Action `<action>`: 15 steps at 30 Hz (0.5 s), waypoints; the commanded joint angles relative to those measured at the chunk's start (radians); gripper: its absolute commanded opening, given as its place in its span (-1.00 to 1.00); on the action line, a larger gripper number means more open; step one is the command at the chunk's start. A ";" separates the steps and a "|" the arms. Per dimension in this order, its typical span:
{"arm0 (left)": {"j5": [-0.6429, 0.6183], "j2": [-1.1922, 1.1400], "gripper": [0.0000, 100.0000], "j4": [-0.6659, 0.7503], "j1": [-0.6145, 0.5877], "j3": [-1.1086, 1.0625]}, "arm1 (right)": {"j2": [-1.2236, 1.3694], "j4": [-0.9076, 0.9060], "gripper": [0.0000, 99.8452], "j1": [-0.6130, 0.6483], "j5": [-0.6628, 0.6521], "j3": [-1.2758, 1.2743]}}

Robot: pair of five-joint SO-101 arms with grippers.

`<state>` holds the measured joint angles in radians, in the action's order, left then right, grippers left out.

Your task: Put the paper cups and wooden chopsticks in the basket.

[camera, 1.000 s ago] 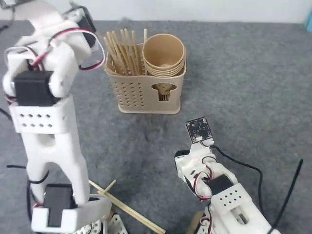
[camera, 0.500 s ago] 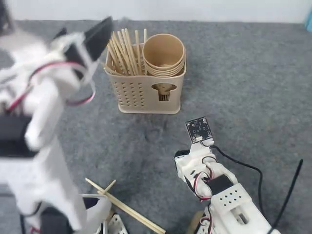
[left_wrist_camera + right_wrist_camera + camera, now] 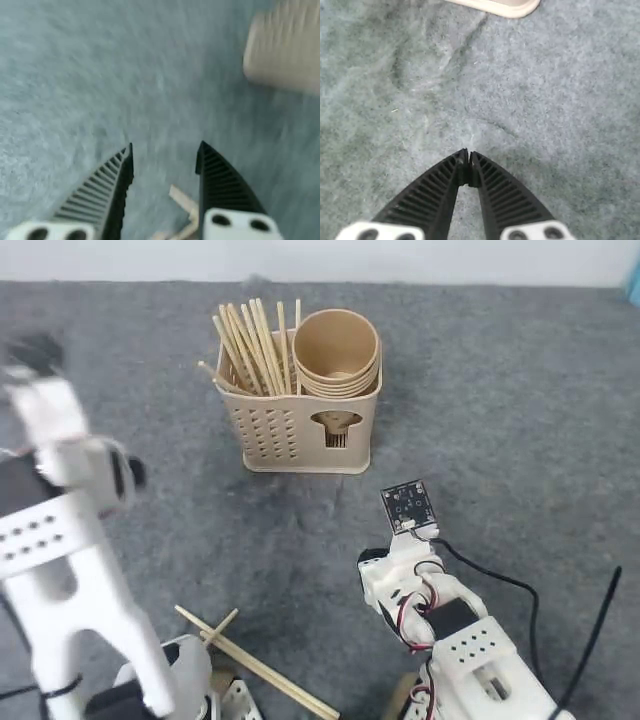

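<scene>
A beige perforated basket [image 3: 300, 435] stands at the back middle of the grey carpet. It holds several wooden chopsticks [image 3: 250, 340] on one side and a stack of paper cups [image 3: 336, 350] on the other. More wooden chopsticks [image 3: 255, 665] lie crossed on the carpet at the front, by the left arm's base. My left gripper [image 3: 164, 152] is open above the carpet, with chopstick ends [image 3: 182, 200] just below its fingers and the basket [image 3: 285, 55] farther off. My right gripper [image 3: 468, 155] is shut and empty, low over bare carpet in front of the basket's base [image 3: 495, 5].
The left arm [image 3: 60, 540] stands tall at the left front. The right arm [image 3: 440, 630] lies folded low at the front right, a black cable [image 3: 540, 620] trailing beside it. Grey carpet spreads around the basket.
The left arm has swung from beside the basket back toward the front left and lowered. The right arm, basket and loose chopsticks have kept still.
</scene>
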<state>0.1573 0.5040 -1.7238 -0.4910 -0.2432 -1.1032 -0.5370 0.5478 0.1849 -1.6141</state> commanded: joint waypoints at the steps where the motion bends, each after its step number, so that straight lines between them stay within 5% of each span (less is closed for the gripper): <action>1: 0.230 0.164 -0.62 -0.034 0.049 -0.269 | -0.018 0.024 -0.98 -0.008 -0.014 0.012; 6: 0.431 0.376 -0.62 -0.012 0.198 -0.568 | -0.018 0.024 -0.98 -0.008 -0.014 0.014; 15: 0.411 0.325 -0.62 0.091 0.334 -0.673 | -0.018 0.041 -0.98 -0.010 -0.014 0.011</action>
<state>0.5700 0.9152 -1.6870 -0.2056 -0.9045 -1.1032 -0.5217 0.5478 0.1849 -1.6141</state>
